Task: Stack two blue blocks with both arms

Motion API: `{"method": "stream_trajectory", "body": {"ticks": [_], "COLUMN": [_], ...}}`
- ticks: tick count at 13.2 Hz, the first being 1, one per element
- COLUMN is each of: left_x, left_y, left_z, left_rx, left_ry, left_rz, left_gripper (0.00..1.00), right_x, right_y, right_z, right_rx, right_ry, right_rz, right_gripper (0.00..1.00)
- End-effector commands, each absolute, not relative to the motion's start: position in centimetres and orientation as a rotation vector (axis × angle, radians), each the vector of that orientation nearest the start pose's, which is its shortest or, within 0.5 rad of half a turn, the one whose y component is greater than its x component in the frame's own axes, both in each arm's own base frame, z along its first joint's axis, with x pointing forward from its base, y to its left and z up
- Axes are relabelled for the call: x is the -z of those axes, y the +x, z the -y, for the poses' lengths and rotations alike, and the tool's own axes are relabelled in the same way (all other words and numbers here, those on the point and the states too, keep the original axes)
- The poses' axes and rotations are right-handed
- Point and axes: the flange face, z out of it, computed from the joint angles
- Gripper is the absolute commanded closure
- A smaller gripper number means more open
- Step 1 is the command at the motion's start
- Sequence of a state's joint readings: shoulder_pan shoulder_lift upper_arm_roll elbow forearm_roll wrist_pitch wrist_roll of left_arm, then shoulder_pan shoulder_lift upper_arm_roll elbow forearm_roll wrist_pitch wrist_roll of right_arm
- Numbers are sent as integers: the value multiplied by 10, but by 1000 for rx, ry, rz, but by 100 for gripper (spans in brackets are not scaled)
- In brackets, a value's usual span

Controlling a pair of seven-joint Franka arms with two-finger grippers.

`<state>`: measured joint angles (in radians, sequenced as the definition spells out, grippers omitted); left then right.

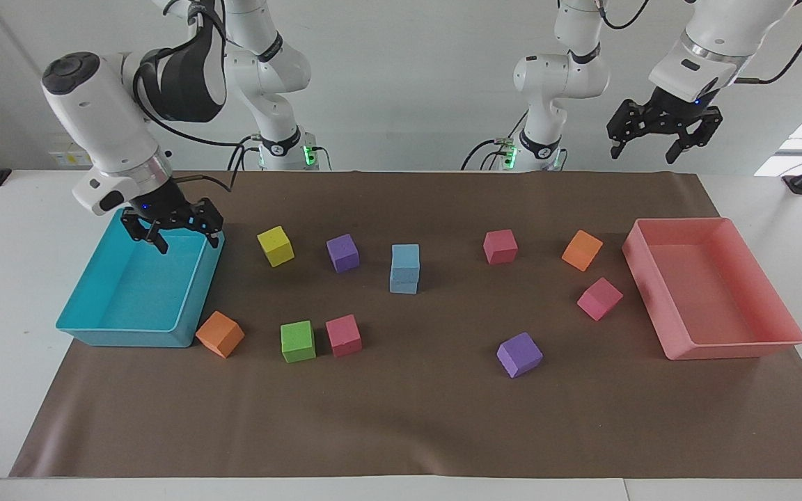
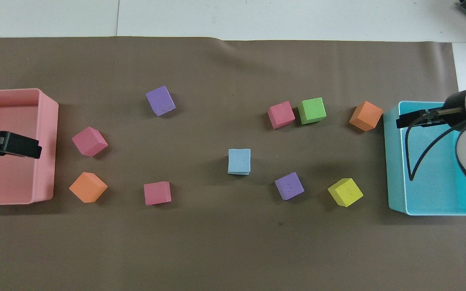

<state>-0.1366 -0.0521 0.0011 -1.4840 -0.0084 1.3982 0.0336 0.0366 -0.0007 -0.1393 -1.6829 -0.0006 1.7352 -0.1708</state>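
The two blue blocks [image 1: 404, 268] stand stacked one on the other in the middle of the brown mat. They show as one square from above [image 2: 239, 161]. No gripper touches them. My right gripper [image 1: 189, 243] is open and empty, and hangs over the turquoise tray's end farther from the robots. It also shows in the overhead view [image 2: 403, 121]. My left gripper [image 1: 645, 154] is open and empty, raised high at the left arm's end of the table. From above it [image 2: 34, 149] lies over the pink tray.
The turquoise tray [image 1: 95, 327] is at the right arm's end and the pink tray [image 1: 735, 346] at the left arm's end. Loose cubes lie around the stack: yellow [image 1: 276, 245], purple [image 1: 342, 252], green [image 1: 298, 341], orange [image 1: 220, 334], pink [image 1: 500, 245] and others.
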Motion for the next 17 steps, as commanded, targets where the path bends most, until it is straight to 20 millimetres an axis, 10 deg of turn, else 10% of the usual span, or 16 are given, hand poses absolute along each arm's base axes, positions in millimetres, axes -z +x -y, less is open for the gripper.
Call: {"method": "stream_trajectory", "body": {"ticks": [1, 6, 13, 17], "left_x": [-678, -677, -676, -676], "left_y": [512, 512, 512, 512], "left_z": [65, 66, 66, 66], "left_rx": [-52, -50, -55, -55], "left_ry": [-3148, -3149, -3149, -3150], "left_rz": [-264, -274, -274, -274], "left_gripper": [0, 0, 0, 0], "right_x": [-631, -669, -647, -651], "right_y": [558, 530, 514, 530], "right_z": [58, 35, 8, 30], "right_rx": [66, 80, -15, -75], "right_ry": [-3200, -3236, -3134, -3121], "right_rz": [70, 139, -136, -204], "right_gripper": [0, 0, 0, 0]}}
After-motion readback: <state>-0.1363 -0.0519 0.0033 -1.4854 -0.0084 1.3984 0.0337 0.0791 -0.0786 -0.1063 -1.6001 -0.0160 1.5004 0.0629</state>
